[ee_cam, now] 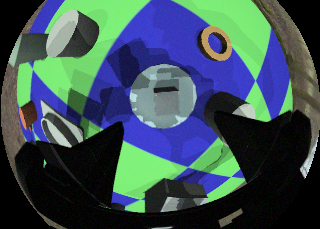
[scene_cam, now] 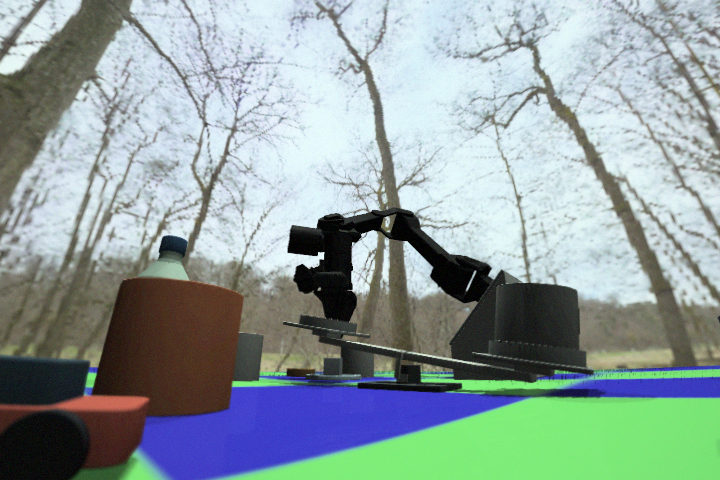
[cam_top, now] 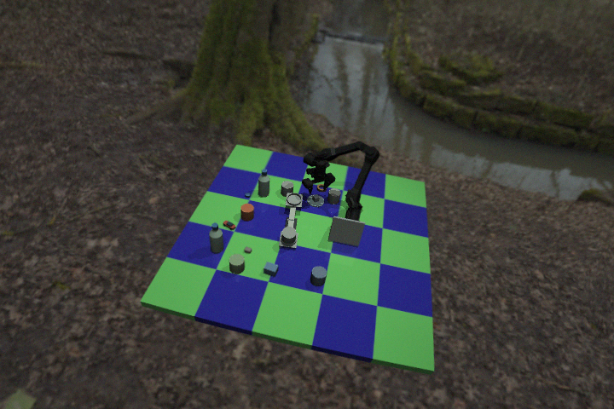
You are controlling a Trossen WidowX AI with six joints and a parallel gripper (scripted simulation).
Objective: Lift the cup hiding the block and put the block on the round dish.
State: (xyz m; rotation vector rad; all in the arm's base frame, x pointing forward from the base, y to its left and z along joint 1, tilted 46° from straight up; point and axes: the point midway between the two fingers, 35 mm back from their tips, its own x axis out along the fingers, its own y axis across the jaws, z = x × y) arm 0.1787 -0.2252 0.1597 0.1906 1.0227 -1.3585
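Observation:
The block [cam_top: 315, 197] [scene_cam: 332, 366] [ee_cam: 166, 105] rests on the round dish [cam_top: 309, 203] [scene_cam: 346, 376] [ee_cam: 141, 96]. My gripper [cam_top: 317, 187] [scene_cam: 339, 320] [ee_cam: 171, 121] is wide open and empty above the dish, with the fingers on either side of the block in the wrist view and apart from it. No cup is above the dish. One grey cup [cam_top: 288, 235] [scene_cam: 536, 315] stands on the lower, near end of the tilted balance [cam_top: 292, 215] [scene_cam: 440, 361]. The raised far end holds only an empty ringed pan [cam_top: 294, 205] [scene_cam: 293, 324].
Grey cylinders [cam_top: 287, 188] [cam_top: 334, 196] [ee_cam: 87, 35] stand on both sides of the dish. An orange ring [scene_cam: 301, 372] [ee_cam: 204, 41] lies behind it. A slanted grey panel [cam_top: 347, 231] stands near the arm base. Two bottles [cam_top: 263, 186] [cam_top: 216, 240] and an orange cylinder [cam_top: 247, 212] [scene_cam: 168, 345] stand left.

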